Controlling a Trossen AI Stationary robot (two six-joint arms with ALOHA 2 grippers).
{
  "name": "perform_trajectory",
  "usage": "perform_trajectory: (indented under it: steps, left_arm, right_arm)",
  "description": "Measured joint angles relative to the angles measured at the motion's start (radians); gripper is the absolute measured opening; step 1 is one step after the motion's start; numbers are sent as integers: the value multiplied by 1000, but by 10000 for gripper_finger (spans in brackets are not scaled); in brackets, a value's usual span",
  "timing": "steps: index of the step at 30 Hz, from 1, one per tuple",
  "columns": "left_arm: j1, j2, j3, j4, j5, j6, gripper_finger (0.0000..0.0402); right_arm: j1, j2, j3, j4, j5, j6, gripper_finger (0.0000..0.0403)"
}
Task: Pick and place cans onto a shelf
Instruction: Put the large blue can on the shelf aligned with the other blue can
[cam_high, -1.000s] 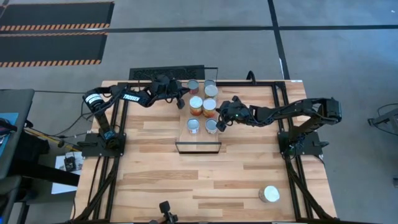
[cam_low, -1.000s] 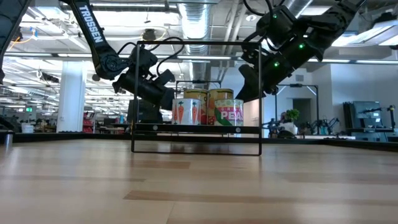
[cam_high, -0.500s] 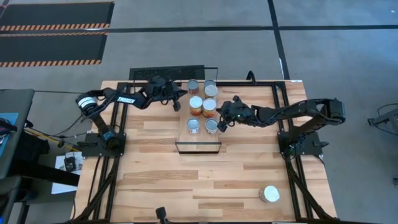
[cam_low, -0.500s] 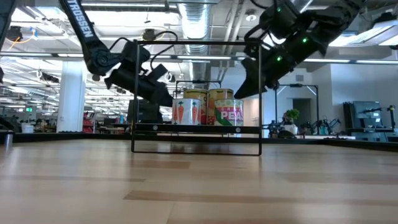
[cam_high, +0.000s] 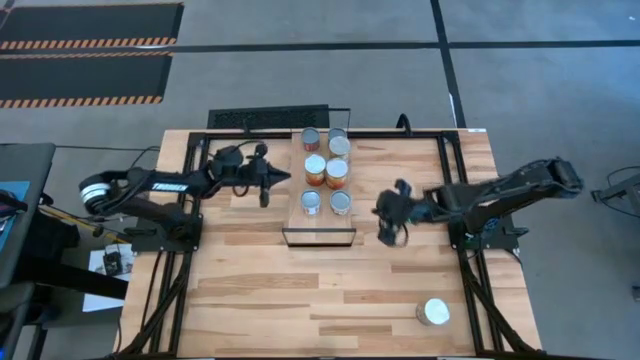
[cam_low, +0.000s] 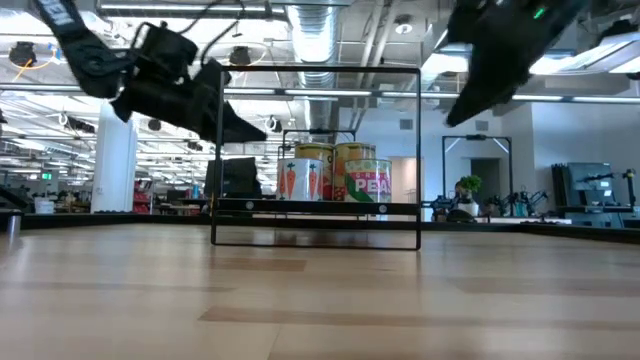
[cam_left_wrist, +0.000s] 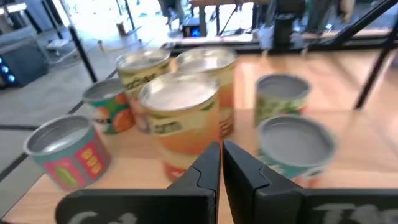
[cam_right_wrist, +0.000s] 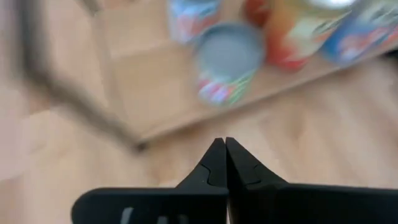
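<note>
While both arms hang clear of the load, seven cans (cam_high: 326, 171) stand on the shelf (cam_high: 318, 232), a light-wood plank in a thin black frame at the middle of the slatted tabletop (cam_high: 250, 290).

Left gripper (cam_high: 270, 180): jaws pressed together, holding nothing, tip aimed at the cans and just short of the shelf's edge. Directly ahead of its jaws, an orange-labelled can (cam_left_wrist: 180, 121); beyond the jaws to either hand, a carrot-labelled can (cam_left_wrist: 106, 106), a small red-and-green can (cam_left_wrist: 65, 149), and two green-labelled cans (cam_left_wrist: 281, 96).

Right gripper (cam_high: 388, 222): jaws pressed together, empty, apart from the shelf on the opposite side. Ahead of its jaws, the shelf's bare end and one silver-topped can (cam_right_wrist: 231, 59).

Loose can (cam_high: 434, 312): silver top, alone on the tabletop, well apart from both grippers and the shelf.
</note>
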Motion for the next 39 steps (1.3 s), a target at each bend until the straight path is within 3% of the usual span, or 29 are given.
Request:
perform_trajectory:
  steps: [12, 19, 26, 30, 33, 39]
  left_arm:
    - [-27, -203, -38, -168, 0, -27, 9]
    - [-67, -209, -38, -183, -1, -30, 9]
    - [-111, -209, -38, -182, -5, -57, 9]
    - [-126, -209, -38, -182, -10, -53, 9]
    - [-128, -209, -38, -182, -11, -52, 9]
    - [-128, -209, -38, -182, -32, -23, 9]
  right_arm:
    - [459, 212, 296, -470, -5, 440, 10]
    - [629, 386, 490, -624, -83, 652, 66]
    - [752, 535, 700, -822, -188, 874, 150]
    - [791, 594, 737, -896, -300, 994, 188]
    - [799, 628, 734, -890, -357, 1019, 201]
    - [773, 658, 734, -882, -369, 1025, 195]
